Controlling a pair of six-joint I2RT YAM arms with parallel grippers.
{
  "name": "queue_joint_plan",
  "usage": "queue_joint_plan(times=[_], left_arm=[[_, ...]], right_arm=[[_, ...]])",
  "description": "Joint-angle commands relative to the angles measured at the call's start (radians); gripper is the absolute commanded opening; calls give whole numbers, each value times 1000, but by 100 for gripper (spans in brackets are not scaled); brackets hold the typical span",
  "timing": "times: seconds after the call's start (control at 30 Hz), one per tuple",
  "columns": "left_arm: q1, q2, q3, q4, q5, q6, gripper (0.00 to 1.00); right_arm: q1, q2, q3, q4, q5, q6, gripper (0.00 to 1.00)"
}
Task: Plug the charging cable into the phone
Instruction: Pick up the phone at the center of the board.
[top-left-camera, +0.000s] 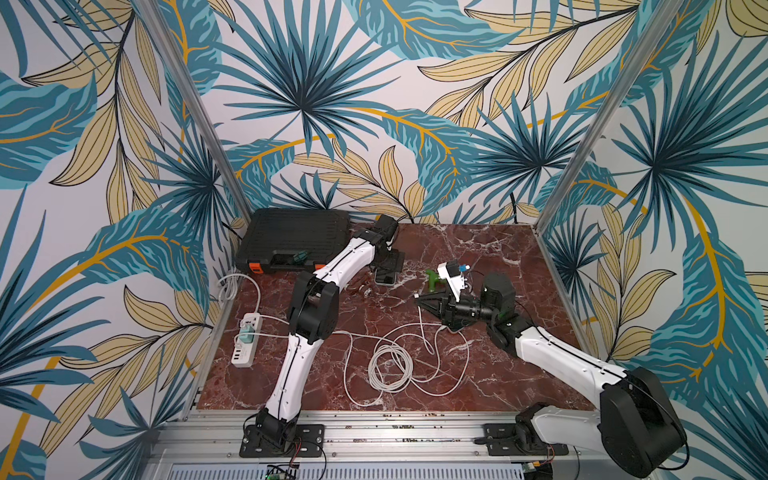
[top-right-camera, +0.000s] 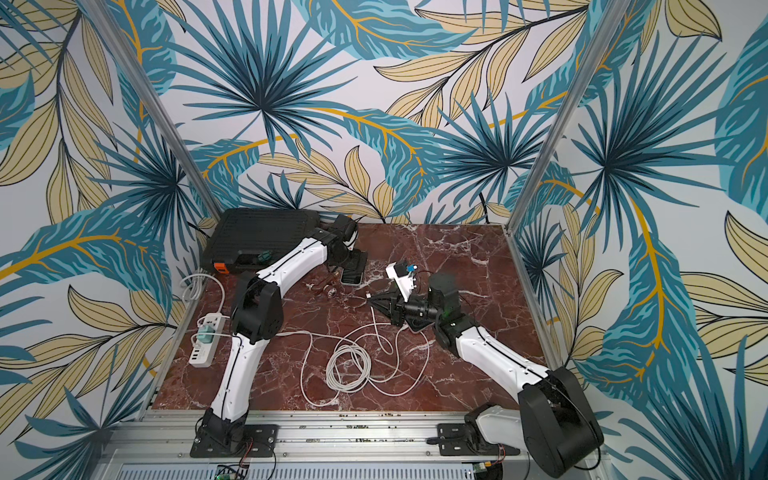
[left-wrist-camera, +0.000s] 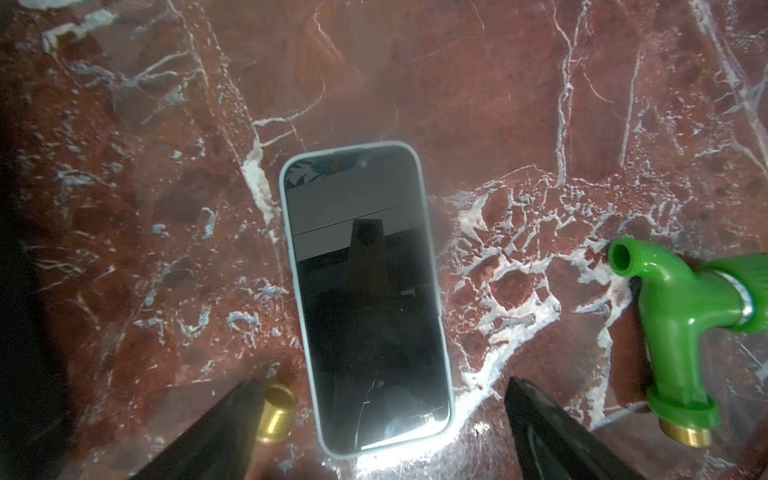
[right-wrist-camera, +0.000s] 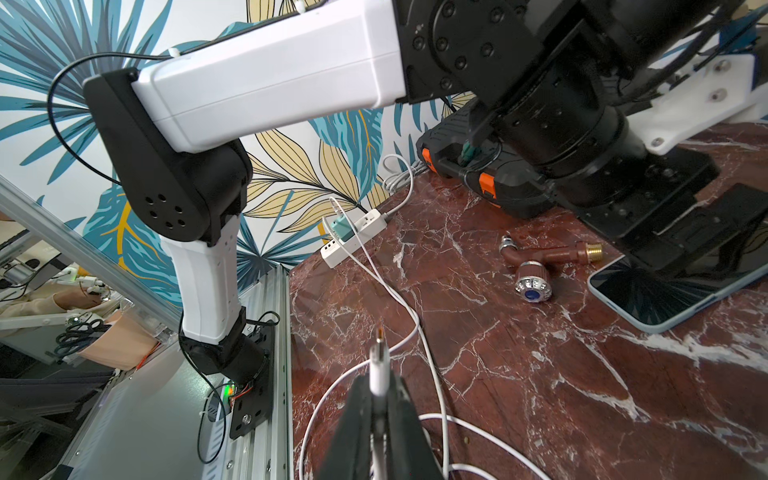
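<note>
Phone (left-wrist-camera: 365, 299) lies screen-up on the marble table (left-wrist-camera: 498, 83) under my left pincer (left-wrist-camera: 384, 384), spread wide; at its four o'clock my right pincer (right-wrist-camera: 379, 380) clenches the charging cable plug (right-wrist-camera: 379, 359).

**Inventory of the marble table (top-left-camera: 519, 374).** You count one phone (left-wrist-camera: 365, 299), toward twelve o'clock, and one charging cable (right-wrist-camera: 380, 368). Whether the loose white loops at six o'clock are one cable or more cannot be told. You have two taps: one green tap (left-wrist-camera: 685, 316) and one brown tap (right-wrist-camera: 544, 257). At nine o'clock lies one power strip (top-left-camera: 243, 357) carrying one teal charger (top-left-camera: 248, 332). At eleven o'clock stands one black case (top-left-camera: 295, 237) with two orange latches (top-left-camera: 256, 269). You work two arms, the left arm (top-left-camera: 291, 365) and the right arm (top-left-camera: 569, 361). They carry two grippers, the left gripper (left-wrist-camera: 384, 384) and the right gripper (right-wrist-camera: 381, 382).
</note>
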Motion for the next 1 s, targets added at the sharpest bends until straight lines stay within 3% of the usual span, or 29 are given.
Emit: queue_joint_plan(times=[0.0, 0.7, 0.97], left_arm=[[-7, 45, 46, -17, 17, 11, 98], [-23, 139, 138, -32, -127, -30, 99], [-25, 210, 202, -52, -98, -39, 99]], right_arm=[[-3, 17, 20, -24, -9, -18, 0], [-3, 15, 14, -23, -19, -20, 0], [-3, 13, 18, -35, -16, -24, 0]])
